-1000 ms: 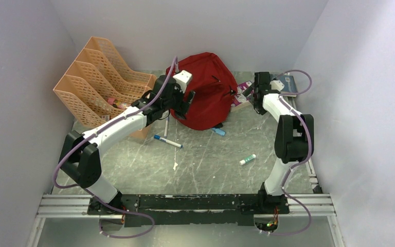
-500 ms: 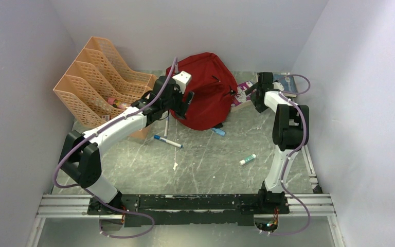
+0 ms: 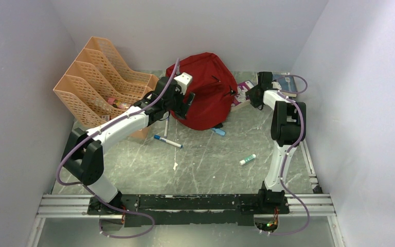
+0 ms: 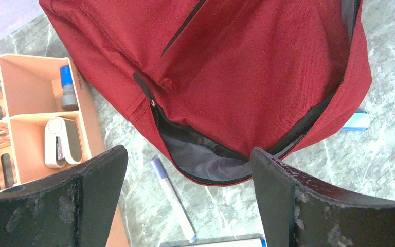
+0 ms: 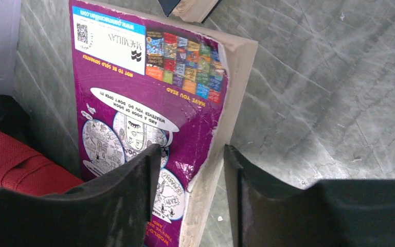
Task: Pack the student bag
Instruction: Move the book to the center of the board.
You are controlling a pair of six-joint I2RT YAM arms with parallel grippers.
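Observation:
The student bag (image 3: 205, 98) is a dark-red backpack lying at the back of the table. Its zipper mouth gapes, showing grey lining (image 4: 205, 159). My left gripper (image 3: 185, 105) hovers open just above that mouth (image 4: 187, 170), holding nothing. A purple paperback book (image 3: 243, 92) lies right of the bag. My right gripper (image 5: 191, 164) straddles the book's (image 5: 149, 82) near edge. One finger lies over the cover. The other stands off the page edge with a small gap, so the gripper is open.
An orange mesh file organizer (image 3: 100, 82) stands at the back left, with a bottle (image 4: 68, 87) and a white stapler-like thing (image 4: 61, 141) in its tray. A marker (image 3: 167, 141), a glue stick (image 3: 247, 159) and a pen (image 4: 172, 198) lie on the table. A dark book (image 3: 286, 82) lies at the back right.
My right gripper has moved in over the purple book's edge and its jaws have narrowed around it. The left arm has barely moved.

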